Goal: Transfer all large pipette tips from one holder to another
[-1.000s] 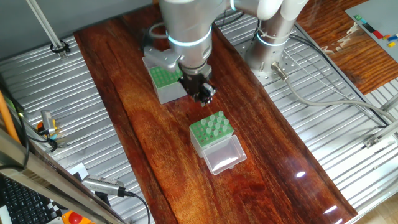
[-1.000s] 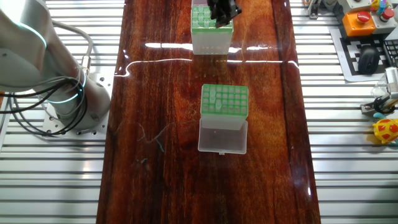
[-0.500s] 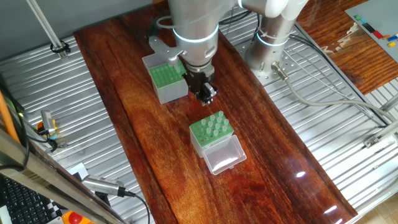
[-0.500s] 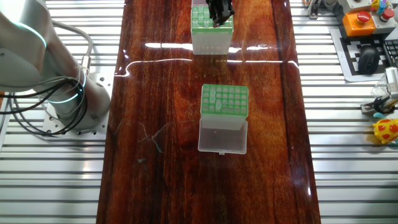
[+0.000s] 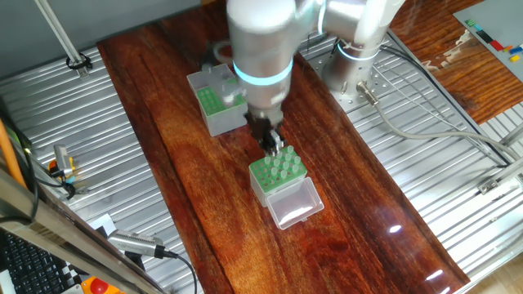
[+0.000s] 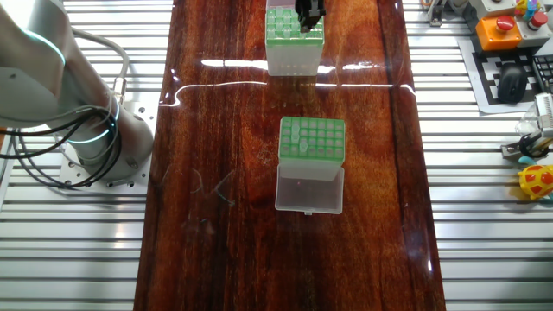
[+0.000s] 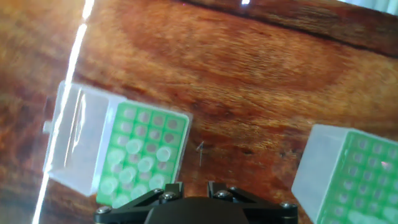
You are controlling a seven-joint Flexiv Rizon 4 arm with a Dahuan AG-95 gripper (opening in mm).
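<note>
Two green-topped grid boxes sit apart on the dark wooden table (image 5: 163, 155), lids hinged back so their holes can be reached from above. Roughly nine pale translucent conical pipette tips (image 7: 140, 163) stand upright in the small clear-sided holder (image 5: 276, 175). I can make out a few in the grey-sided box (image 5: 216, 110). One black two-finger gripper (image 5: 273, 145) hangs over the clear holder, probably lining up a pick. Its fingers are only slightly spread.

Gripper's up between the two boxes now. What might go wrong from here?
The large pipette tips stand packed close in the clear-sided holder; the gripper could knock neighbours coming down.
Nothing visibly fixes that holder to the glossy table; a tight tip might lift or drag it.
Its open lid lies beside the grid and might catch a finger.
</note>
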